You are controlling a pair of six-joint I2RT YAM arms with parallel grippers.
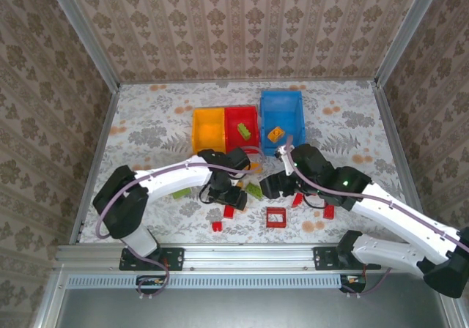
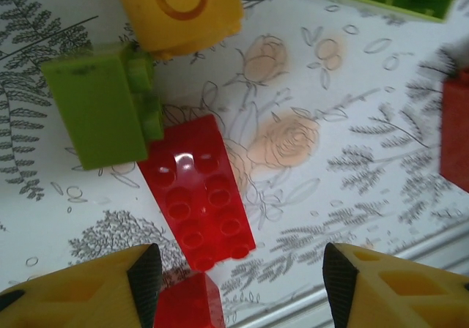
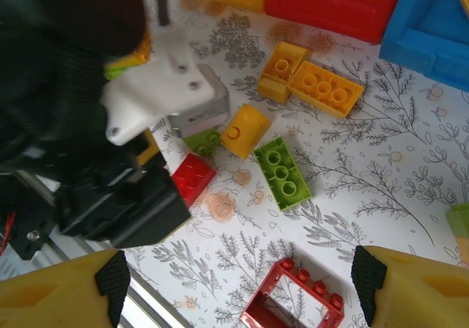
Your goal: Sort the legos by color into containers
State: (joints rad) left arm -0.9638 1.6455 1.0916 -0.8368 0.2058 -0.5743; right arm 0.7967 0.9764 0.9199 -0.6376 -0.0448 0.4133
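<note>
Three containers stand at the back: orange-yellow, red and blue. Loose legos lie in front of them. My left gripper is open low over a red brick; a second red piece lies beside its left pad, not gripped. A green brick and a yellow one lie just beyond. My right gripper hangs open above a red hollow frame, clear of it. A green brick and orange bricks lie farther ahead.
A green brick lies in the red bin and an orange one in the blue bin. Small red bricks dot the near table. The left arm's black wrist is close to my right gripper. A metal rail bounds the near edge.
</note>
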